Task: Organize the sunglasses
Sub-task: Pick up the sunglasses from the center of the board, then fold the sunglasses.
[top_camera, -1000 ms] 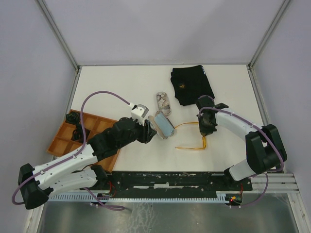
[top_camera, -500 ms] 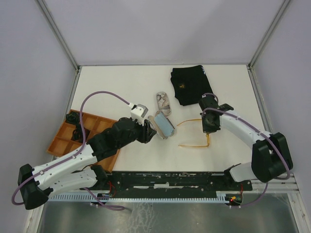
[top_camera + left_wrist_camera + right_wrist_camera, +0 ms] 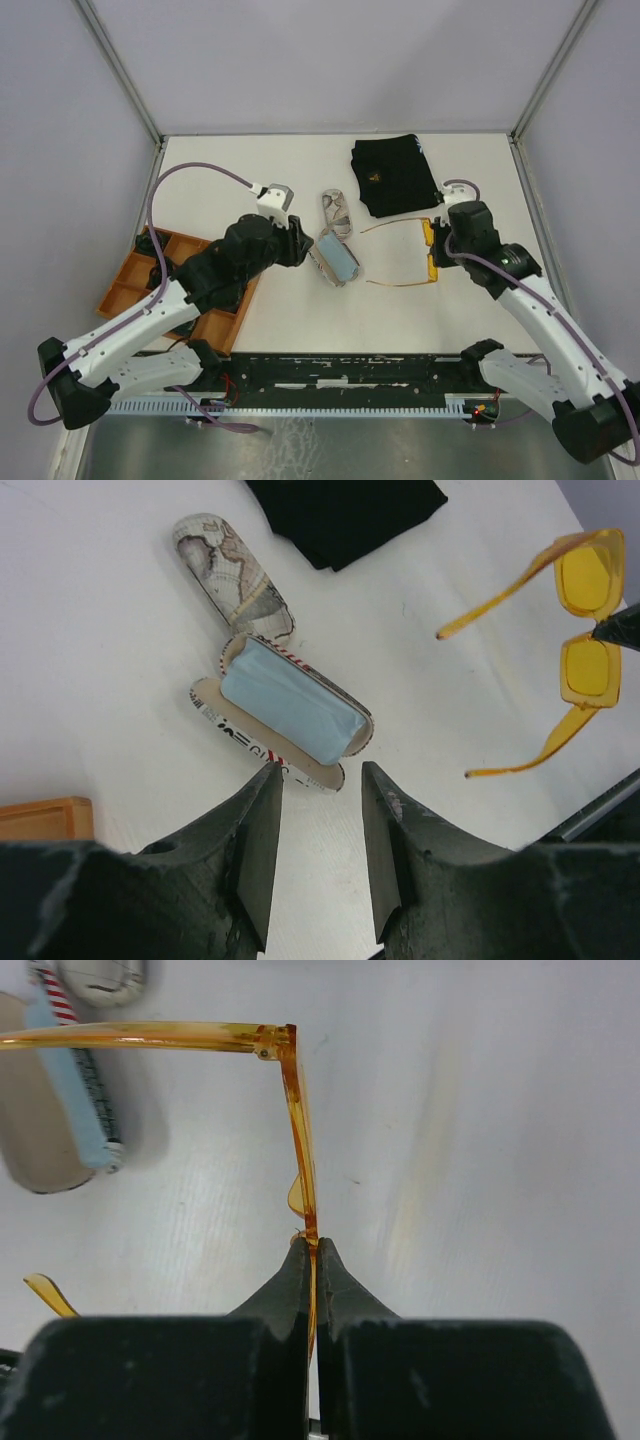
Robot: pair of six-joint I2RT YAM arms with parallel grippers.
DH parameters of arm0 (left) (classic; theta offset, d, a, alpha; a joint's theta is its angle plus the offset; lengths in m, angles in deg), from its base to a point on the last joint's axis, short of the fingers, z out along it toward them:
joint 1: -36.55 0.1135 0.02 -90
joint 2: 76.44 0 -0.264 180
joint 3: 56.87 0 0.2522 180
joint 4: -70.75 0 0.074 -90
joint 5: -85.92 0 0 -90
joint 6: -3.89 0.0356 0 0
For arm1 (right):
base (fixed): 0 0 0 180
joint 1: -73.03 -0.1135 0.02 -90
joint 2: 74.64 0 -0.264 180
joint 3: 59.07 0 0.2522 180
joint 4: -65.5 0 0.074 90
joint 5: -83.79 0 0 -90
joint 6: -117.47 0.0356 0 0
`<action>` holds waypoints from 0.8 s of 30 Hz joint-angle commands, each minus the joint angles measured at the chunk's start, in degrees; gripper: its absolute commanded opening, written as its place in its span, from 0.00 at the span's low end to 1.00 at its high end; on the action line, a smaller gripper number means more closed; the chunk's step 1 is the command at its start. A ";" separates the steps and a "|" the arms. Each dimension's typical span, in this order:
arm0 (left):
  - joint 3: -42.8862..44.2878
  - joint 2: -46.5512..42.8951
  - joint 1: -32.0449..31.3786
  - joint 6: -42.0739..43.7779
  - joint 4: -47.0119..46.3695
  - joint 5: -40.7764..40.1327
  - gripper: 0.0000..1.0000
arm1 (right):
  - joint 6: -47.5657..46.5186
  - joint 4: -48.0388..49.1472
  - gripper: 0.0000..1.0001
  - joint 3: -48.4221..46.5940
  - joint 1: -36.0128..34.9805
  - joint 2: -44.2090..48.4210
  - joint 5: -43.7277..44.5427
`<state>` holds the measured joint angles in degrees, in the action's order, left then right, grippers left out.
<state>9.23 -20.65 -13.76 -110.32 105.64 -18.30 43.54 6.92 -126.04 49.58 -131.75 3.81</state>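
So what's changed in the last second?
The right gripper closed on the orange sunglasses and lifted them. The left gripper, open as before, rose slightly and moved forward. The open case, closed case and black cloth stayed put.

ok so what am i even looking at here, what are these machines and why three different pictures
These are two robot arms bolted to the near edge of a table, each ending in a two-finger gripper. The overhead picture comes from a fixed camera above and behind them. The other two come from small cameras on the wrists, each looking past that arm's own fingers. On the table lie an open glasses case with a light blue cloth inside, a closed map-printed case, some folded black fabric and an orange tray. The right gripper is shut on the front frame of the orange sunglasses. The left gripper is open and holds nothing, just short of the open case.
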 commanded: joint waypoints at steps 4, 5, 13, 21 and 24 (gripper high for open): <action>8.28 0.14 1.30 -1.21 3.49 -3.45 0.46 | -3.61 16.82 0.00 5.75 0.17 10.30 -20.87; 8.69 -0.03 1.33 -1.01 3.83 -3.65 0.46 | -3.60 18.21 0.00 6.35 0.21 10.56 -23.86; 11.21 -0.05 1.37 -0.27 6.95 -5.24 0.47 | -3.01 22.69 0.00 7.57 -0.94 10.87 -30.77; 14.45 3.02 1.51 -1.64 8.16 -6.31 0.49 | -2.75 21.96 0.00 7.33 -11.68 11.93 -10.86; 15.60 4.25 1.44 -2.69 8.43 -7.38 0.52 | -2.56 22.75 0.00 7.82 -17.59 12.06 0.80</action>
<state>21.34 -17.50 -12.64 -110.32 114.51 -23.46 40.70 25.26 -117.96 37.93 -120.99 -12.08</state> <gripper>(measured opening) 0.504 0.009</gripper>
